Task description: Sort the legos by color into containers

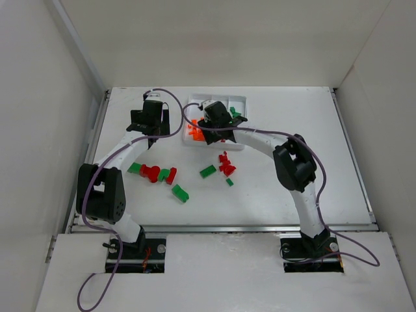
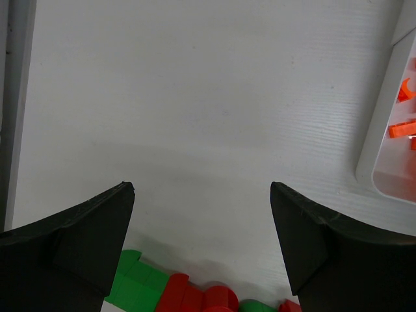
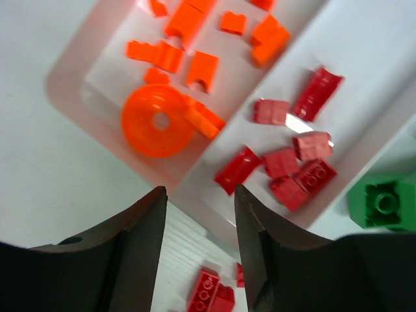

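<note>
Right wrist view: between picks, right gripper (image 3: 199,201) empty, jaws apart, above the white plastic tray (image 3: 62,88); next likely the loose red brick (image 3: 211,292).

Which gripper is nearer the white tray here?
Right. The right gripper hangs over the near edge of the tray; the left gripper is off to its left, over the table.

A: Where could a hand pass?
B: Over the right side of the white tabletop (image 1: 305,130), bare up to the white side wall (image 1: 383,97), and over the bare patch under the left pincer (image 2: 201,188), its jaws wide apart.
A: What blocks?
B: The white shallow plastic tray (image 1: 224,98) at the far middle, the right pincer (image 3: 198,192) hanging over it, and small red and green plastic bricks (image 1: 151,172) strewn before it.
</note>
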Robot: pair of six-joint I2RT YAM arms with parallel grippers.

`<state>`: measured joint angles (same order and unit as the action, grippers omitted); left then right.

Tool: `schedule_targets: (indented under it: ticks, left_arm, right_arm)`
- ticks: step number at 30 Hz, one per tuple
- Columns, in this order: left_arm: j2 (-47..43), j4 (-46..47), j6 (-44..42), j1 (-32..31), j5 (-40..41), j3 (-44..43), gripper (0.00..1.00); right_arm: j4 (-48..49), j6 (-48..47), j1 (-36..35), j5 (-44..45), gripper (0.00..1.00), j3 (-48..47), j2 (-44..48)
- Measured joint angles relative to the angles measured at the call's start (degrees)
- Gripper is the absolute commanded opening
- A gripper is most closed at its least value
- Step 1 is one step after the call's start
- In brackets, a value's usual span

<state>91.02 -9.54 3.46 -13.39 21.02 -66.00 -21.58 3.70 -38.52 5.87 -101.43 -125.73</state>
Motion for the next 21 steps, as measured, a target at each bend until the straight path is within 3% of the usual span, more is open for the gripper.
schedule_targets:
  ticks: [8, 21]
  left_arm:
    - [0.0, 0.1, 0.0, 0.0, 0.0, 0.1, 0.83]
    - [0.0, 0.4, 0.0, 0.0, 0.0, 0.8, 0.83]
  right_arm:
    - [0.0, -1.9, -0.6, -6.1, 0.38, -3.6, -2.6]
    - [3.4, -4.0, -0.5, -10.5, 0.15, 0.3, -1.4]
